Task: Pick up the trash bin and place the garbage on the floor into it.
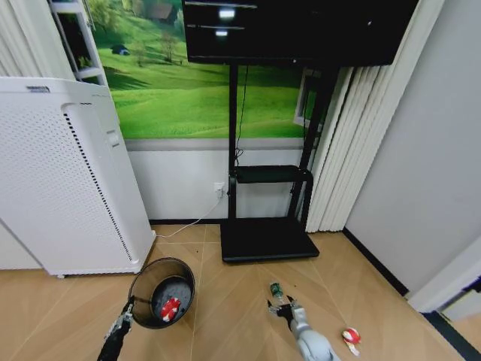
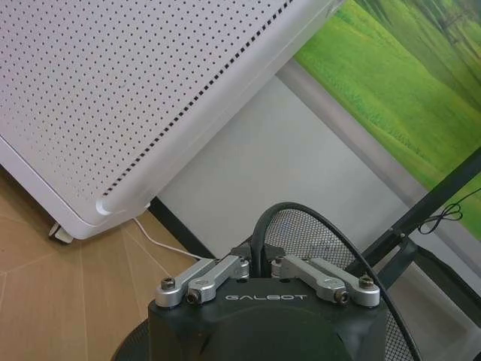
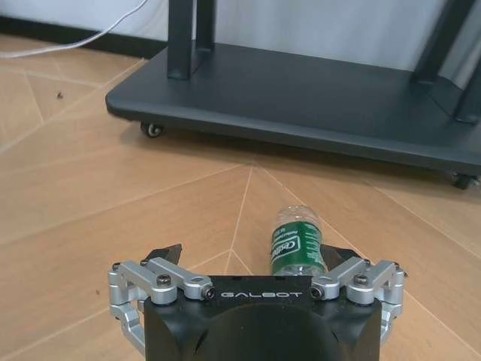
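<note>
My right gripper, jaws apart, low centre | bottle lying between them | left gripper clamped on trash bin rim

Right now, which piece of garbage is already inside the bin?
One red-and-white piece lies inside the black trash bin. The other red-and-white piece and the green-label bottle are on the floor.

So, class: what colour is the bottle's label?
Green with white lettering; the bottle shows best in the right wrist view.
</note>
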